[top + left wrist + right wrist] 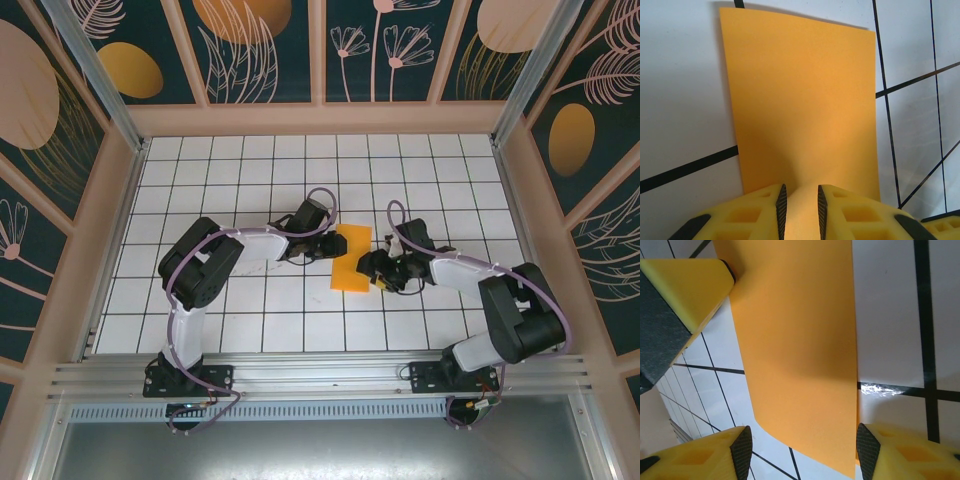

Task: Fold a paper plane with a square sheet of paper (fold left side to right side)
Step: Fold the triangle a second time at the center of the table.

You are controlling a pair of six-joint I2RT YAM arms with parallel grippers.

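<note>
Thin bright orange paper sheet (pixel 352 257) lies mid-table, already halved into a narrow rectangle; nose and wing folds remain. Left gripper (pixel 800 207) is at its edge, yellow fingers parted. Right gripper (pixel 800 450) straddles the opposite end, fingers apart, not gripping.

paper (pixel 352 258) hemmed between both arms, surrounding table (pixel 250 310) open

You have the square sheet of paper (pixel 351 258) lying mid-bench (pixel 250 320), between the two arms. Left gripper (pixel 336 243) sits at its left edge, fingers (pixel 781 210) parted above the sheet. Right gripper (pixel 374 270) sits at its right edge, fingers (pixel 742 450) straddling the sheet's corner.
</note>
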